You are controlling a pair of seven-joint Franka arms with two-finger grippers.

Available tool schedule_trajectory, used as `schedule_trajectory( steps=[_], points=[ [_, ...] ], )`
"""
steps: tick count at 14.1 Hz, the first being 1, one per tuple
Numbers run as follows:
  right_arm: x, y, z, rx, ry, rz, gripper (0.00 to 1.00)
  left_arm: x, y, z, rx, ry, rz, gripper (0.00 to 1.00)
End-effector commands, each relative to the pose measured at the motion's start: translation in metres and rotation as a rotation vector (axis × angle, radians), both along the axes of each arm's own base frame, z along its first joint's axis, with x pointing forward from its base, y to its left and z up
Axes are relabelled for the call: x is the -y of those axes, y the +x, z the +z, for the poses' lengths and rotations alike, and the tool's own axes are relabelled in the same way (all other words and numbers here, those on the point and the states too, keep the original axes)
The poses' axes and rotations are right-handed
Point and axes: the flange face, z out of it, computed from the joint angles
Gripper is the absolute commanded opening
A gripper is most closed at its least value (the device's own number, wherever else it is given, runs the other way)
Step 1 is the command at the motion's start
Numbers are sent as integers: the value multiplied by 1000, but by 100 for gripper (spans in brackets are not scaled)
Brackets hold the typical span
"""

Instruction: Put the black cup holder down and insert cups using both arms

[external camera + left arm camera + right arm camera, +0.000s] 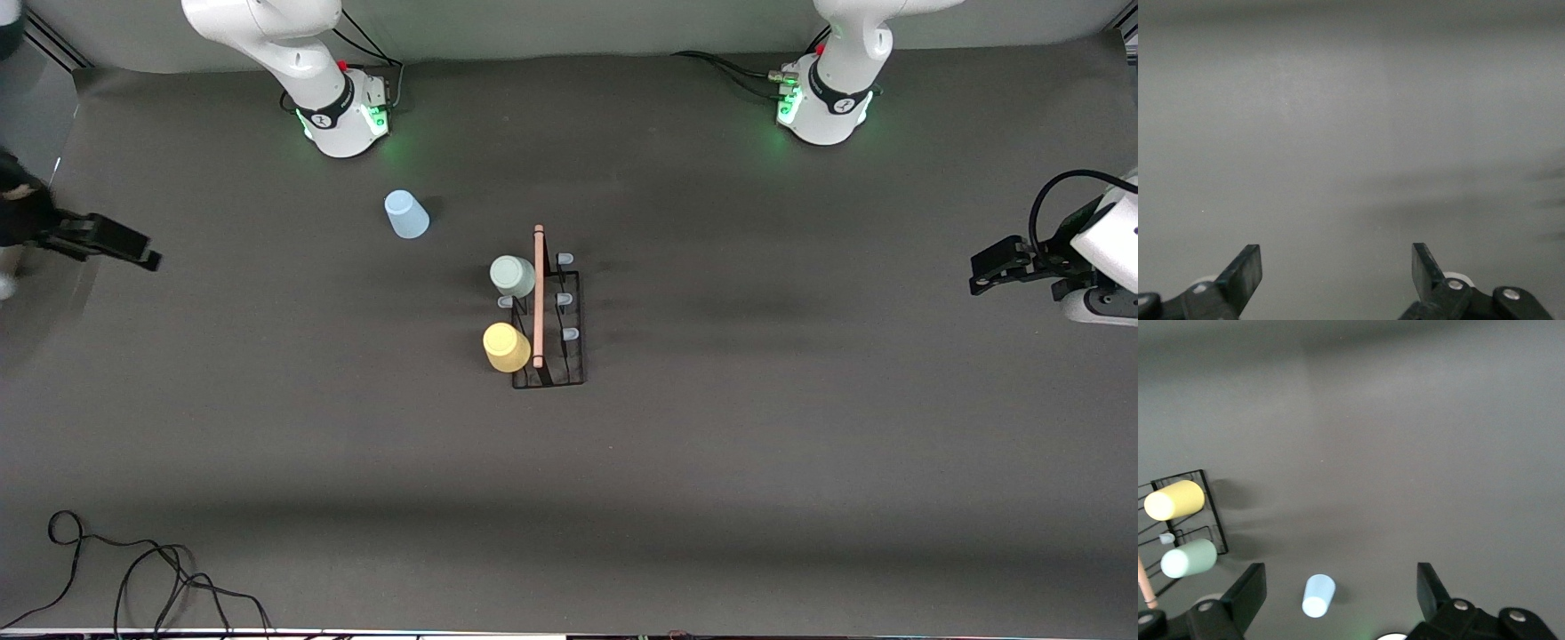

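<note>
**Operator:** Two of the three cups sit on the black cup holder [548,324], my landmark, which stands mid-table with its wooden rod handle [538,295] running from the robots' bases toward the front camera. The pale green cup [513,276] and the yellow cup [506,347] are on pegs on the side facing the right arm's end of the table, the yellow one nearer the front camera. The pegs on the side toward the left arm's end are bare.

**Supervisor:** Location of the remaining cup?

**Operator:** The light blue cup [406,215] stands on the table apart from the holder, farther from the front camera and toward the right arm's end. My right wrist view shows it [1319,595] close in, with the holder off to one side.

**Supervisor:** Gripper status?

**Operator:** Right gripper [120,242] hangs high over the table top on the right arm's side, fingers spread wide, nothing held. Left gripper [996,267] waits high over the table top on the left arm's side, equally wide and empty; its wrist view [1337,272] shows bare table only.

**Supervisor:** Assignment?

**Operator:** I judge the right arm nearer to the blue cup; it should make the pick.
</note>
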Motion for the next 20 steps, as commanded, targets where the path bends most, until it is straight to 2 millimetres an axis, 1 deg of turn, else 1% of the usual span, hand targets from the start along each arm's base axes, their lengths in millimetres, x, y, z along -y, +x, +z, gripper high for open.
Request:
schedule_trajectory(
  steps=[1, 5, 6, 7, 10, 11, 12, 15, 16, 18, 20],
  points=[
    [4, -4, -1, 13, -17, 77, 100, -3, 2, 4, 12, 7, -13, 100],
    [5, -1, -5, 14, -15, 127, 100, 5, -2, 4, -10, 12, -30, 100],
    [5, 0, -11, 28, -13, 180, 100, 2, -2, 2, -14, 10, -24, 98],
    [4, 0, -11, 42, -16, 193, 100, 1, -2, 4, -13, 9, -21, 98],
    [9, -2, -10, 40, -19, 192, 100, -1, -9, 11, -19, 9, -32, 97],
    [4, -1, -10, 40, -20, 200, 100, -3, -10, 14, -16, 10, -49, 97],
    [9, -2, -9, 38, -31, 192, 100, -4, -11, 16, -18, 10, -62, 97],
    [10, -4, -4, 38, -40, 183, 100, -18, -11, 12, -29, -2, -41, 97],
    [11, -5, -4, 36, -41, 183, 100, -27, -12, 13, -28, -2, -26, 97],
    [10, -5, -3, 38, -40, 184, 100, -28, -12, 14, -25, -2, -35, 97],
    [10, -5, -4, 37, -40, 184, 100, -24, -11, 14, -25, -2, -35, 98]
  ],
)
